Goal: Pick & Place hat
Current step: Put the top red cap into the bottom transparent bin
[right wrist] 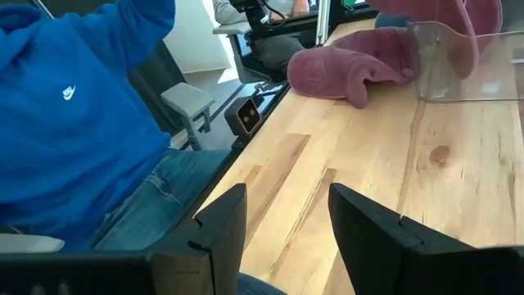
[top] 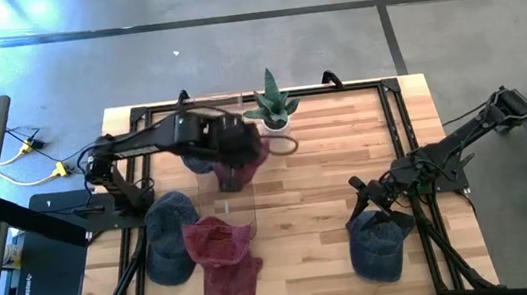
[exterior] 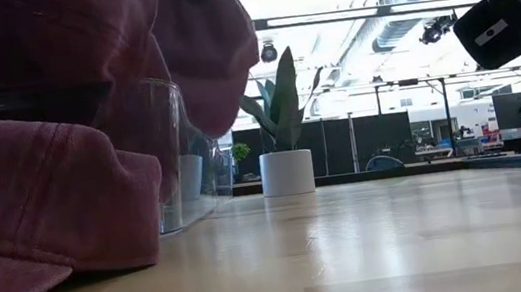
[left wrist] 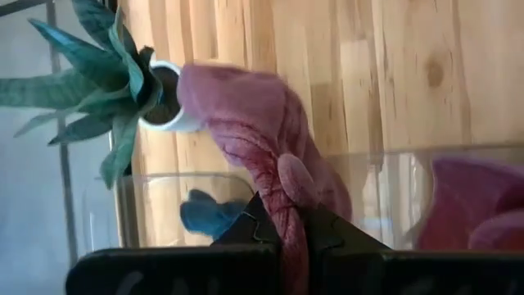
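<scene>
Maroon hat point(top: 244, 155) hangs pinched in the left gripper point(top: 226, 142) above a clear plastic bin point(top: 233, 186), toward twelve o'clock on the worktop point(top: 322, 211). A potted plant point(top: 274, 106) stands just beside it. Another maroon cap point(top: 225, 263) and a blue cap point(top: 171, 234) lie at seven o'clock. The right gripper point(top: 375, 194), jaws spread, hovers over a third, blue cap point(top: 376, 244) at four o'clock.
</scene>
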### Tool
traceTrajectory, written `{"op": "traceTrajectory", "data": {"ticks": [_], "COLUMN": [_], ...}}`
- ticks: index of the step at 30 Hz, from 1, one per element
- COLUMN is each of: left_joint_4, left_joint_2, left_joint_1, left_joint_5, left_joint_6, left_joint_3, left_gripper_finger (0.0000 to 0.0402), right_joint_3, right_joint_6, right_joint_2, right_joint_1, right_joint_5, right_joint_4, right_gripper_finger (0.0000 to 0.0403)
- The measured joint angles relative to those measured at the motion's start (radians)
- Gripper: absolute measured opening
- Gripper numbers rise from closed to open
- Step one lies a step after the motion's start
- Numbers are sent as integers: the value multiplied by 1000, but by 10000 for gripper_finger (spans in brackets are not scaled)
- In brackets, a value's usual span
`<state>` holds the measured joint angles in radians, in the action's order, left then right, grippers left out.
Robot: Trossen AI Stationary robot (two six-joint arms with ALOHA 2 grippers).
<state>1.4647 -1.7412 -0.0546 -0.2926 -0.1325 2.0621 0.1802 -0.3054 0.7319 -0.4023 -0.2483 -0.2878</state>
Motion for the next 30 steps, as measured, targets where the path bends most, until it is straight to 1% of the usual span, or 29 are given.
{"op": "traceTrajectory", "data": {"ticks": [2, 9, 12, 14, 16, 20, 23, 26, 28, 30], "left_joint_4": [23, 28, 60, 93, 110, 107, 78, -33, -100, -187], "left_joint_2": [9, 6, 6, 7, 7, 6, 49, 98, 126, 161], "left_joint_1": [-30, -147, -200, -229, -248, -280, -308, -317, -332, -348], "left_joint_5": [-31, -112, -165, -210, -224, -240, -256, -256, -219, -195], "left_joint_6": [27, 97, 154, 203, 248, 300, 344, 347, 360, 368], "left_joint_3": [0, 0, 0, -15, -47, -138, -248, -389, -483, -549], "left_gripper_finger": [0, 0, 0, 0, 0, 0, 0, 0, 0, 0], "right_joint_3": [0, 0, 0, 0, 0, 0, 0, 0, 0, 0], "right_joint_6": [0, 0, 0, 0, 0, 0, 0, 0, 0, 0], "right_joint_2": [0, 0, 0, 0, 0, 0, 0, 0, 0, 0], "right_joint_1": [0, 0, 0, 0, 0, 0, 0, 0, 0, 0], "right_joint_5": [6, 7, 7, 7, 7, 7, 7, 7, 7, 8], "right_joint_4": [4, 7, 7, 7, 7, 7, 7, 7, 7, 7], "right_gripper_finger": [169, 169, 169, 169, 169, 169, 169, 169, 169, 169]}}
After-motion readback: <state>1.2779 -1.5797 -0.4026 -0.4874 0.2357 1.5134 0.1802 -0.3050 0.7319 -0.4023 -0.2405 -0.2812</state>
